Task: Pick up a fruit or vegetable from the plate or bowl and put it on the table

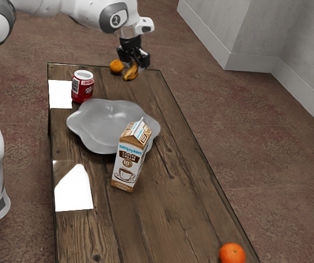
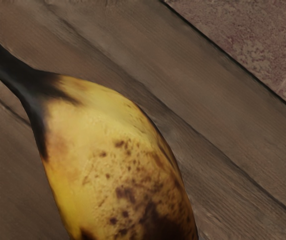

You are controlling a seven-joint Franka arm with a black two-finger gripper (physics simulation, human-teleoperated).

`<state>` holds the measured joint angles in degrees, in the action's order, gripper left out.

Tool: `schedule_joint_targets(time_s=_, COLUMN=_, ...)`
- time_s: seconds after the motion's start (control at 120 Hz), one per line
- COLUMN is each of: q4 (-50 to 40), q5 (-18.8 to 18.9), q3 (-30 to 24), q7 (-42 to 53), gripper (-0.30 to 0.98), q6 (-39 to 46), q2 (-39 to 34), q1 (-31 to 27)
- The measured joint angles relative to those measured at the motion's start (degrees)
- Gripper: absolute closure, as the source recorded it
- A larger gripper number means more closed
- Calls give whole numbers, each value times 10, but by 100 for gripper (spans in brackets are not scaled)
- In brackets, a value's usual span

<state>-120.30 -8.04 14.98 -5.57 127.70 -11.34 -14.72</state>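
In the exterior view's upper middle, you have the hand (image 1: 135, 61) clamped on the banana (image 1: 131, 72), which hangs tilted beneath it over the worktop (image 1: 178, 203). An orange fruit (image 1: 116, 66) shows just to its left in the frame. Your wrist view brings the banana up close, from the left edge to the lower middle: yellow skin, ripe and speckled with brown spots, deepening into a large dark patch at the bottom of the frame. Its stem is black, running to the upper left, with dark streaks spreading into the yellow.
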Motion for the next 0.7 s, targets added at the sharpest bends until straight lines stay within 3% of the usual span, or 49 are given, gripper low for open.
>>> schedule_joint_targets(time_s=0.183, q4=52, q5=2, q3=15, q7=12, gripper=57, q6=-3, q2=46, q1=-21)
schedule_joint_targets(time_s=0.275, q4=57, q5=-2, q3=20, q7=19, gripper=31, q6=-4, q2=50, q1=-25)
schedule_joint_targets(time_s=0.383, q4=59, q5=-7, q3=20, q7=23, gripper=15, q6=-4, q2=47, q1=-30)
schedule_joint_targets(time_s=0.433, q4=61, q5=-48, q3=17, q7=4, gripper=10, q6=-3, q2=36, q1=-28)
schedule_joint_targets(time_s=0.483, q4=73, q5=-63, q3=8, q7=-50, gripper=7, q6=-3, q2=26, q1=12)
schedule_joint_targets(time_s=0.55, q4=121, q5=-15, q3=-47, q7=-178, gripper=4, q6=-41, q2=10, q1=97)
schedule_joint_targets(time_s=0.625, q4=159, q5=-13, q3=-149, q7=-316, gripper=3, q6=-139, q2=-17, q1=76)
schedule_joint_targets(time_s=0.7, q4=165, q5=-27, q3=-184, q7=-426, gripper=2, q6=-216, q2=-27, q1=64)
